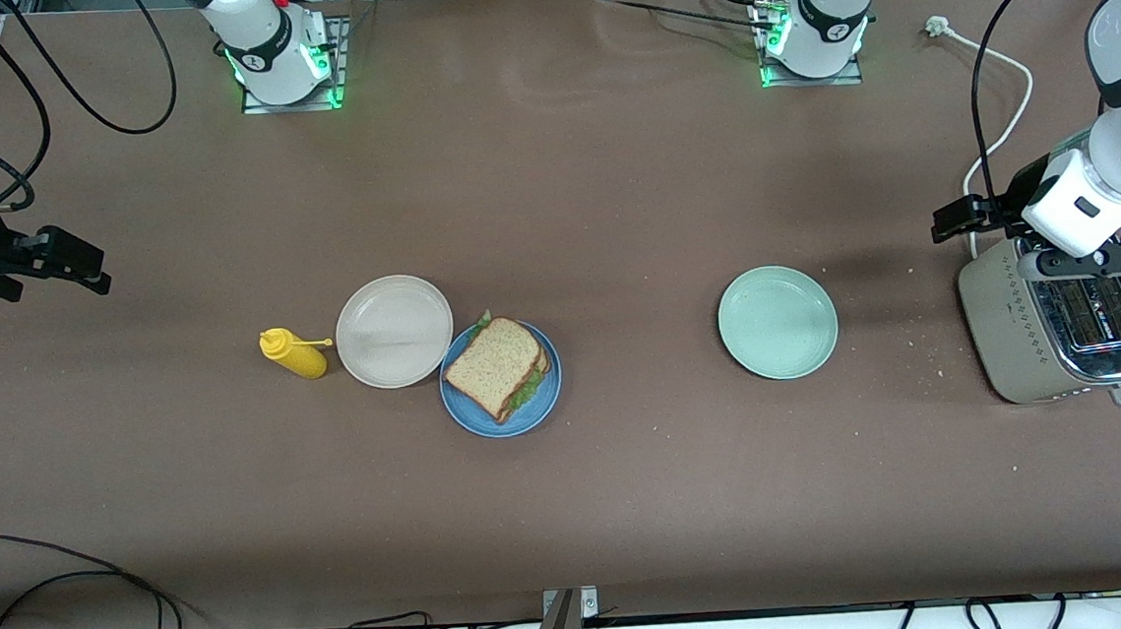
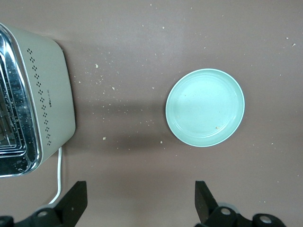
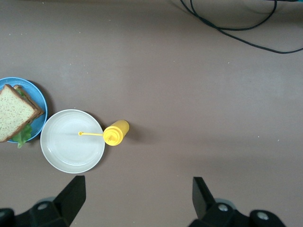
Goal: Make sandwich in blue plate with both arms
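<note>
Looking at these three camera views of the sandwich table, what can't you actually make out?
- Sandwich filling: top slice hides it in the front view; only lettuce edges show.
- Sandwich and blue plate: cut off by the right wrist view's edge.
- Toaster: slots partly hidden by the left arm in the front view; cut off by the left wrist view's edge.
- Toaster lettering: too small.

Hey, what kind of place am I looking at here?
Likely a robotics lab staged as a kitchen: two bolted-down arms, loose cables along the table edge, a toaster and a sandwich on a blue plate.
</note>
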